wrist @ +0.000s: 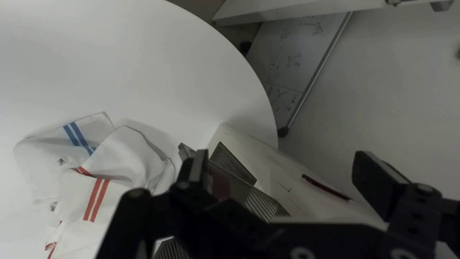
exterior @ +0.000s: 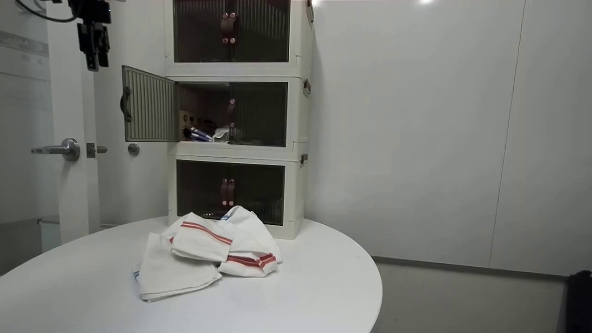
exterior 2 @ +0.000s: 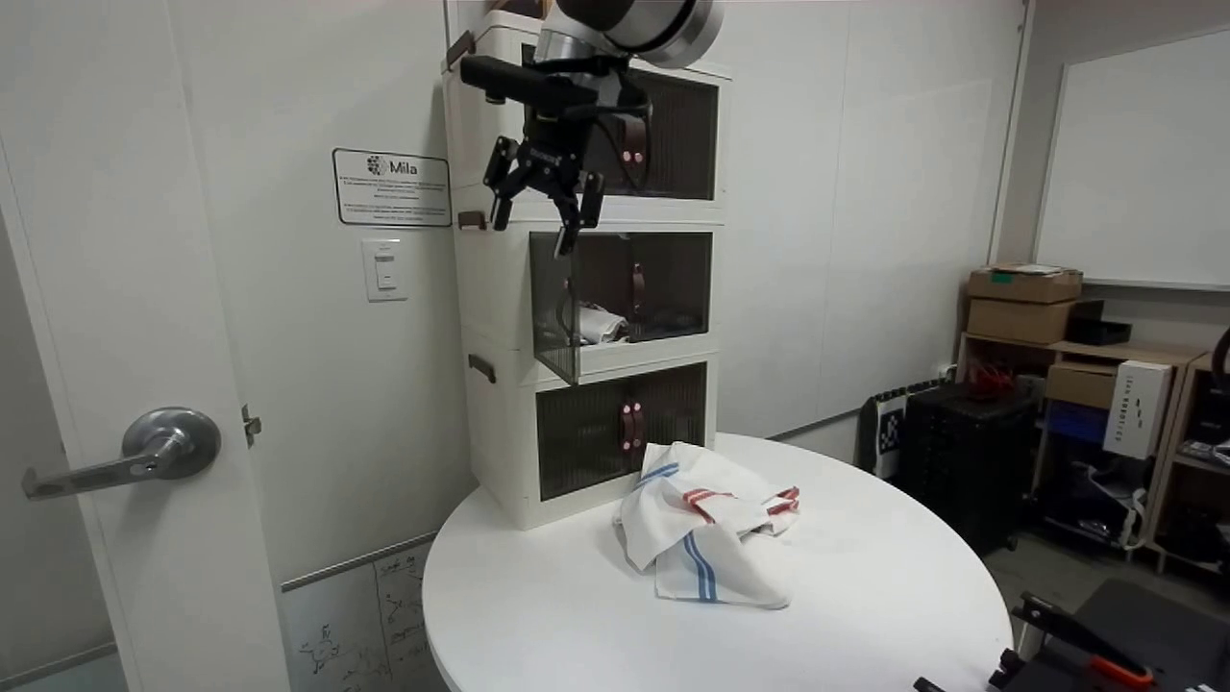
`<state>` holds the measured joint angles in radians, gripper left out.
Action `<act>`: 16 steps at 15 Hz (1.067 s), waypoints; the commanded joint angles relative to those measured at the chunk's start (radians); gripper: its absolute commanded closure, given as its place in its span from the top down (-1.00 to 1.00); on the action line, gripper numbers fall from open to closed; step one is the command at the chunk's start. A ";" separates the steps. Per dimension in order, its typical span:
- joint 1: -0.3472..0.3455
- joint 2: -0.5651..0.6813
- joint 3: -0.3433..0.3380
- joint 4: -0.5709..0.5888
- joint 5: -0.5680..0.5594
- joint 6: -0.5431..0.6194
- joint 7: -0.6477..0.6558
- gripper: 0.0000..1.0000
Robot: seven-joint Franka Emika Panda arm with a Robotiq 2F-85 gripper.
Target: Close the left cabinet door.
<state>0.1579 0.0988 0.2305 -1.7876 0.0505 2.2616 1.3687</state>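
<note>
The left cabinet door (exterior: 150, 106) stands swung open from the middle tier of the white cabinet (exterior: 296, 115). It has a ribbed see-through panel and a dark handle. In an exterior view, the door (exterior 2: 554, 322) juts out toward the camera. In the wrist view, part of the door (wrist: 258, 203) shows behind one finger; the rest is hidden by the gripper. My gripper (exterior: 98, 64) hangs above and left of the door in that exterior view. The gripper (exterior 2: 534, 231) is open and empty, with one fingertip close to the door's top edge in the picture. The wrist view shows its fingers (wrist: 285, 162) wide apart.
The cabinet stands on a round white table (exterior 2: 865, 577). White cloths (exterior: 203, 240) with red and blue stripes lie heaped before the bottom tier. Inside the open compartment are small items (exterior: 201, 135). A room door with a metal handle (exterior 2: 171, 448) stands to the left.
</note>
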 commanded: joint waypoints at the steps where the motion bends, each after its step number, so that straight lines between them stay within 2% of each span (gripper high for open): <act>1: 0.032 0.071 -0.047 0.083 -0.084 0.032 0.107 1.00; 12: 0.034 0.153 -0.152 0.143 -0.245 0.012 0.092 1.00; 16: 0.036 0.151 -0.182 0.134 -0.368 0.014 0.049 1.00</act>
<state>0.1743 0.2365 0.0794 -1.6783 -0.2351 2.2822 1.4441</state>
